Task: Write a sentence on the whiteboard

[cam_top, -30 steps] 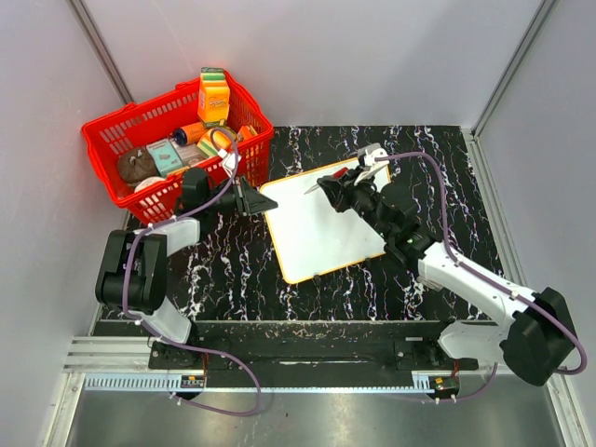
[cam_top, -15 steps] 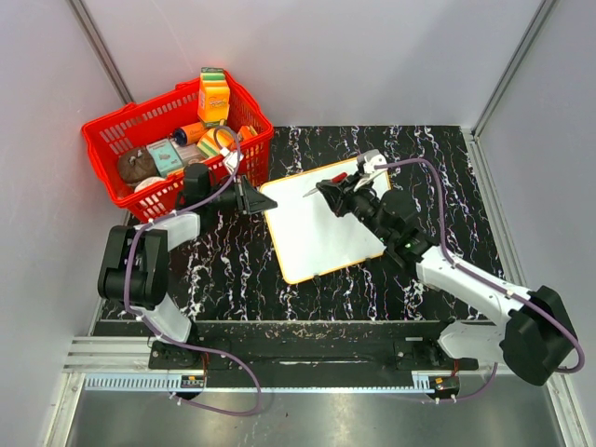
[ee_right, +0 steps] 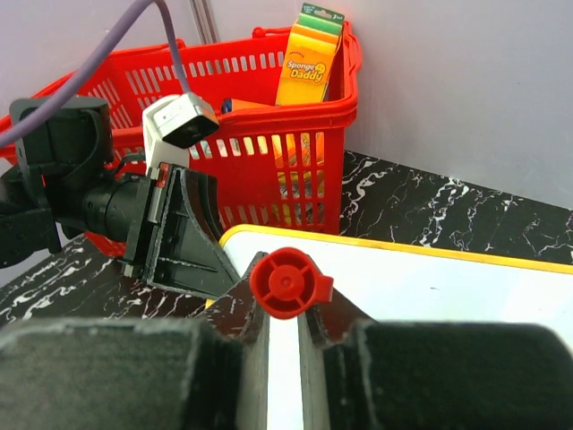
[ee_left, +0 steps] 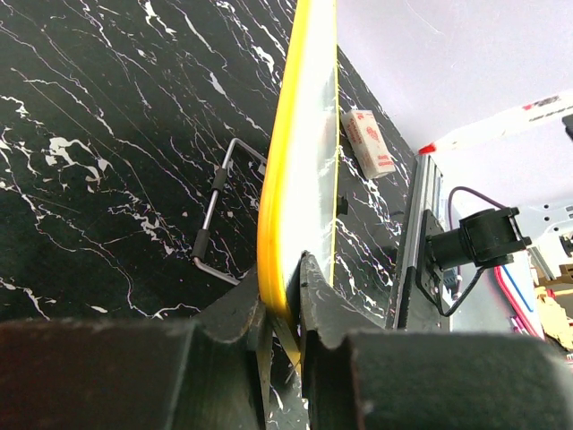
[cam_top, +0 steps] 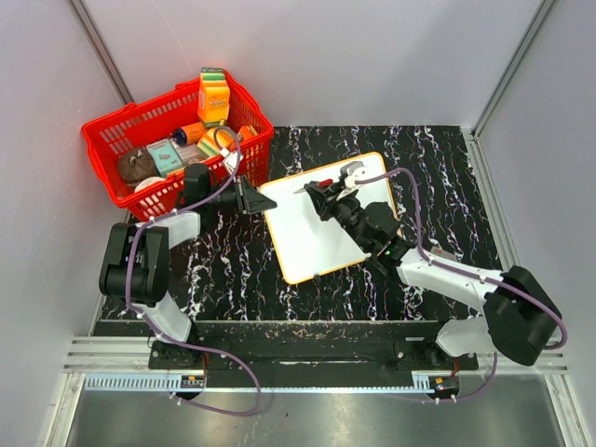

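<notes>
Pinches whiteboard (cam_top: pixel 321 244) left edge with left gripper (cam_top: pixel 253 199); clamps red-capped marker (ee_right: pixel 280 283) in right gripper (cam_top: pixel 321 189) (over the far part).

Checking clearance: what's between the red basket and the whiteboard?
The left claw, clamped on the whiteboard's corner beside the red basket; top view shows it.

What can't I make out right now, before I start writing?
- Writing on the board: none legible from above; the left wrist view sees it edge-on.
</notes>
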### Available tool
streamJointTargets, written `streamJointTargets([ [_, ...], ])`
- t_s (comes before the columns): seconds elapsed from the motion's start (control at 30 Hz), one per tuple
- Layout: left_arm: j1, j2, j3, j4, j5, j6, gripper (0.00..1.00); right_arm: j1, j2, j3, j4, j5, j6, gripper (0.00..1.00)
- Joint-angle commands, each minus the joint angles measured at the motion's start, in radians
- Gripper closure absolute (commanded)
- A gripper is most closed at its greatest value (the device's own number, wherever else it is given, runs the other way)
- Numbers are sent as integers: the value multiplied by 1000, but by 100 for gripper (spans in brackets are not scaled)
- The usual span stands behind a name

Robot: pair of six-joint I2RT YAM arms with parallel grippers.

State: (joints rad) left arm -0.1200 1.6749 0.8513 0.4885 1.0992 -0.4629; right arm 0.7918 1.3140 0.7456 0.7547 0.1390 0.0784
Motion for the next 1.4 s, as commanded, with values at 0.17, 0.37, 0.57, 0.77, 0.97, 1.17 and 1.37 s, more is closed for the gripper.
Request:
streamJointTargets([
  [0.17, -20, 65, -15, -28, -61, 213, 100, 52, 111, 67, 147, 99, -65, 100],
  [0.37, -20, 66, -17, -19, -53, 207, 100, 53, 140, 100, 169, 111, -52, 100],
  [0.57, -20, 68, -18, -7, -50, 199, 100, 55, 192, 141, 175, 105, -37, 100],
  [0.77, -20, 66, -23, 8, -42, 191, 100, 57, 225, 155, 176, 100, -28, 100],
  [0.97, -21, 68, -26, 21, -30, 185, 100, 57, 255, 159, 187, 116, -28, 100],
  [1.17, -23, 69, -24, 21, -30, 185, 100, 57, 269, 149, 183, 137, -31, 100],
  [1.37, -24, 66, -28, 27, -25, 185, 100, 57, 269, 112, 186, 165, -40, 100],
])
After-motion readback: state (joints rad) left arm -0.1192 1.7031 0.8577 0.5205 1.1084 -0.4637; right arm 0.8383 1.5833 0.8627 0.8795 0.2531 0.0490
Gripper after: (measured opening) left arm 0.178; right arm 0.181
